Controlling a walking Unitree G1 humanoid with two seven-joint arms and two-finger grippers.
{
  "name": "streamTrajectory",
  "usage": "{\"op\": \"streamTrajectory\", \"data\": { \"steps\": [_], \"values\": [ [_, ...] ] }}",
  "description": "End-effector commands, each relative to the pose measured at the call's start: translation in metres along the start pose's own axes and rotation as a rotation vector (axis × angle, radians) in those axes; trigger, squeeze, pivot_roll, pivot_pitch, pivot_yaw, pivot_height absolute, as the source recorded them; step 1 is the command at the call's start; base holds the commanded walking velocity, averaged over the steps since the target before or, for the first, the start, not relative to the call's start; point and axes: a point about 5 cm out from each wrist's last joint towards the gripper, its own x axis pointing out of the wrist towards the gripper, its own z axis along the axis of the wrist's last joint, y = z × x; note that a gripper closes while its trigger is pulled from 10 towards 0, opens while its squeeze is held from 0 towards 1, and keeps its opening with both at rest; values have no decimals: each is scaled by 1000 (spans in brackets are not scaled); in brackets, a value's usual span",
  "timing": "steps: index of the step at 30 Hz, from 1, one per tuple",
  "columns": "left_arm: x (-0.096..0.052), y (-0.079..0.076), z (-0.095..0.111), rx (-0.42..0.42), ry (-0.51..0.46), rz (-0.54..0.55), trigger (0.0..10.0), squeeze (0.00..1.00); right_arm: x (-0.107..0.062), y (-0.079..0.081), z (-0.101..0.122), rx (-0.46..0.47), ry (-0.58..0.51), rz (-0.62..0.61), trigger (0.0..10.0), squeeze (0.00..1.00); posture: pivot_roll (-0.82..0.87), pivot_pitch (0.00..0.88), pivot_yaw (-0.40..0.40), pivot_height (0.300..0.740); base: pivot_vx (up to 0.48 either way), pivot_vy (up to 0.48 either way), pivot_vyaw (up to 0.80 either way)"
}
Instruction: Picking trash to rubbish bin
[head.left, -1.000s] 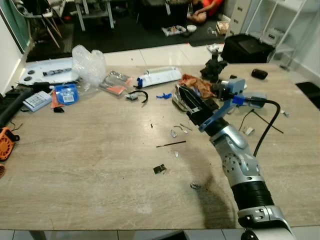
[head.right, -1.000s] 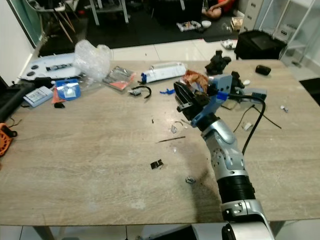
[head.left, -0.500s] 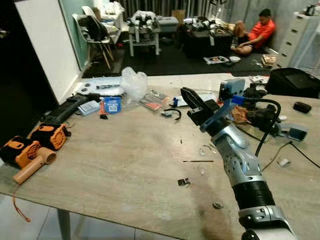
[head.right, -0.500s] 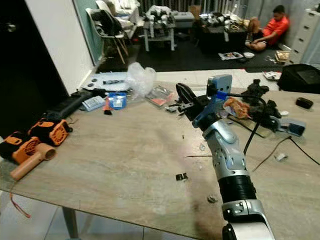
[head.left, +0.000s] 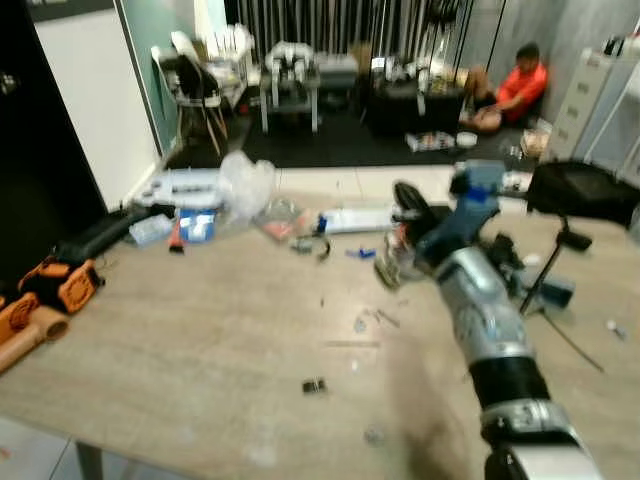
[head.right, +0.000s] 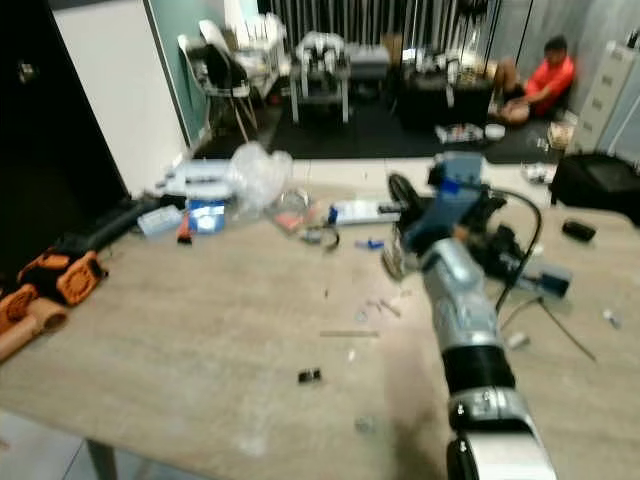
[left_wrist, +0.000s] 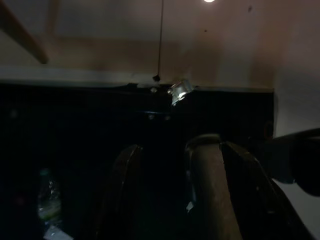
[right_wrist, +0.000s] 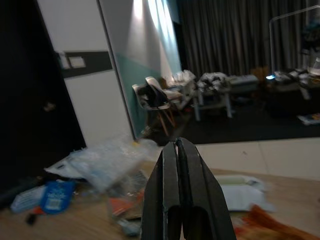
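The wooden worktop (head.left: 200, 330) carries scattered trash scraps (head.left: 315, 385). The right tool (head.left: 405, 205) hovers above them, fingers closed on nothing; a blurred, moving view could spoil its aim.

Orange tools (head.left: 45, 290) sit at the worktop (head.left: 180, 350) edge; a person (head.left: 505, 88) sits on the floor beyond, chairs (head.left: 190, 85) nearby.

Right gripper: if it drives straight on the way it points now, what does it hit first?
Likely nothing close: the right gripper, jaws shut, points over the clear plastic bag toward the chairs. Depth is unclear.
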Motion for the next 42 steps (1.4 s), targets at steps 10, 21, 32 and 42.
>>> {"op": "streamTrajectory", "data": {
  "steps": [10,21,32,42],
  "values": [
    [-2,3,-9,-11,32,-5,10000,0,0,5,-7,-36,32,-3,10000,0,-158,66,37,740,0,-55,0],
    [-2,-3,-13,3,43,-20,10000,0,-3,-3,-10,-141,64,-48,10000,0,-171,83,43,740,0,-337,0],
    [-3,-2,-16,-15,36,-22,10000,0,-4,-19,-10,-204,116,-148,10000,0,-171,109,40,740,0,0,-655],
    [-7,1,-28,-7,58,-16,10000,0,-1,-20,-6,-339,120,-128,10000,0,-169,165,42,740,0,0,-560]
  ]
}}
